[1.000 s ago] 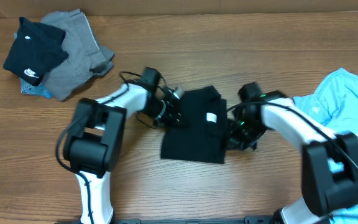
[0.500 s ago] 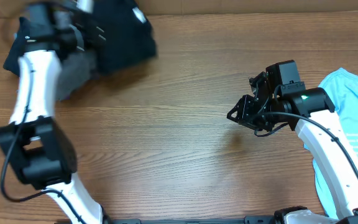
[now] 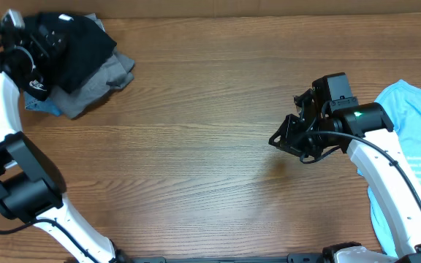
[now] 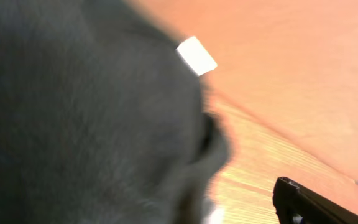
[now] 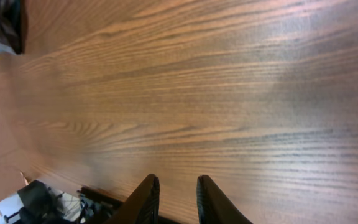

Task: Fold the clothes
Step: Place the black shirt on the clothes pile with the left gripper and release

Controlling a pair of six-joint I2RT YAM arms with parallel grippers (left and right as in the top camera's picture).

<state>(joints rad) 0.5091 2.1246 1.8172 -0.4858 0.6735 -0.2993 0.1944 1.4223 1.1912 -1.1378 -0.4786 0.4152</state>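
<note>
The black T-shirt (image 3: 82, 44) lies in a loose, rumpled heap at the far left corner of the table (image 3: 196, 146), on top of a pile of other clothes. It covers most of a grey garment (image 3: 115, 71), whose edge sticks out toward the middle of the table, and a scrap of blue cloth (image 3: 42, 108) shows at the near edge of the pile. The shirt is plain and soft, with no print showing, and its folds bulge unevenly rather than lying flat. In the left wrist view it fills the left half as a blurred dark mass, with a small white label (image 4: 196, 55) at its upper edge. The left tool (image 3: 48, 42) sits right against the heap. Only one bare finger (image 4: 303, 202) shows, far out in the lower right corner and clear of the cloth, so the tool seems released, though blur hides the other finger. The right tool (image 3: 280, 139) hangs over bare wood right of centre, well apart from the shirt, released and empty, its fingers (image 5: 146, 199) a narrow slit apart. A light blue shirt (image 3: 411, 124) lies at the right edge.
</note>
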